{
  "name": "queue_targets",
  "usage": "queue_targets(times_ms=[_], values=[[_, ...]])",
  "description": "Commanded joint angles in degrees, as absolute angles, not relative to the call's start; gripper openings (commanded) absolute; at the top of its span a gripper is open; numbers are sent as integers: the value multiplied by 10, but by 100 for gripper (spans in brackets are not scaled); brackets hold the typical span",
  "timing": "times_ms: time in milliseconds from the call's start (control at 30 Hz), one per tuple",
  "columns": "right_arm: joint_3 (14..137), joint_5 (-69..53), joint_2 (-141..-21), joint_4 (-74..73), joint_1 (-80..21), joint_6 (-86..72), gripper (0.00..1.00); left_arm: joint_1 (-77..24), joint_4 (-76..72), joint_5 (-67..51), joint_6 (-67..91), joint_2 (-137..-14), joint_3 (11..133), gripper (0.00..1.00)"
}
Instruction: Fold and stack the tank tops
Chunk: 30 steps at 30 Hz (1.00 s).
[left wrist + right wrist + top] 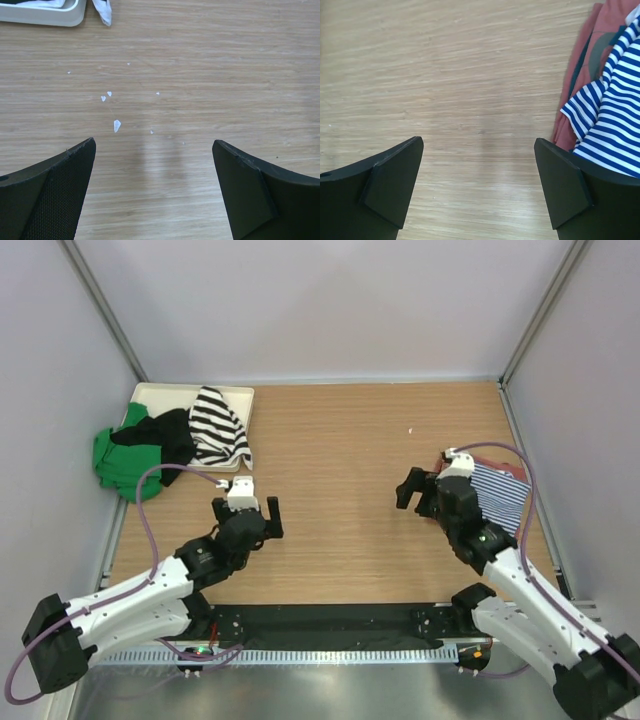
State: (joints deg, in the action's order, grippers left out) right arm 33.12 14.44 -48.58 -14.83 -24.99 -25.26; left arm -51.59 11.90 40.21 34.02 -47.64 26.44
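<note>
Top external: left pincer (246,512) and right pincer (425,495) both wide open, gripping nothing, over the tabletop (340,440). Navy-striped tank top (500,495) lies on the brick-red tank top (516,472) at the right edge, just beside the right pincer. Other tops (218,425) are piled at the tray (240,395), far left.
</note>
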Motion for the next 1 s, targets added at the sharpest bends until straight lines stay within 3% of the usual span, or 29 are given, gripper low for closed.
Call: queue_targets(times_ms=[0, 200, 667, 967], values=[[281, 188, -400, -81, -259, -279, 100, -513, 147, 395, 338, -475, 273, 99], [143, 189, -300, -4, -259, -279, 100, -513, 124, 405, 331, -443, 240, 100], [131, 185, -285, -9, -259, -287, 100, -514, 110, 403, 335, -337, 192, 99], [127, 192, -263, -17, -258, -293, 100, -514, 109, 404, 337, -337, 189, 100]])
